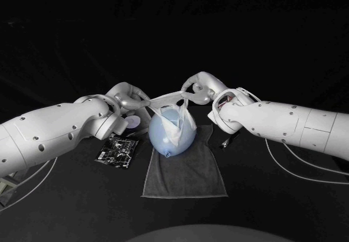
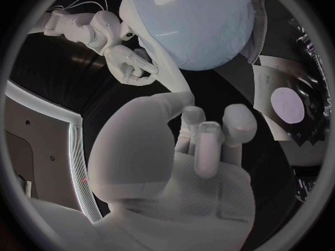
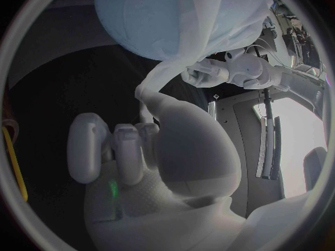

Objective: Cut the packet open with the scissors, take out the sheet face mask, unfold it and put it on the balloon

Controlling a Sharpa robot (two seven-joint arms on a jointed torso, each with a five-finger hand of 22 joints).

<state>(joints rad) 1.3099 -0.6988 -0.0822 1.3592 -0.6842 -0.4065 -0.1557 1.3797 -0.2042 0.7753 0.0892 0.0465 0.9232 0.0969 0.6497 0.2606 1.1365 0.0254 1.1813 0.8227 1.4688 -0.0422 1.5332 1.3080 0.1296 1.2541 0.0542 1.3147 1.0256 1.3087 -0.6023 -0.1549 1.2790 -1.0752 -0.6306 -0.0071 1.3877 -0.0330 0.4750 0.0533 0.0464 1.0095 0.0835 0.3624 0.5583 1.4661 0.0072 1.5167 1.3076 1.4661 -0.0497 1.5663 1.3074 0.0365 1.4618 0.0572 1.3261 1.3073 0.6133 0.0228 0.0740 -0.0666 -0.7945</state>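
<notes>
While pinched by left robot hand and right robot hand, limp mask seemingly drapes oval balloon.

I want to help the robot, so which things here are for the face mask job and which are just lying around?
For the job: sheet face mask, held up by the left robot hand and the right robot hand; balloon under it; packet.
Just lying about: grey towel under the balloon; white sheet with a pale circle, purpose unclear.
</notes>
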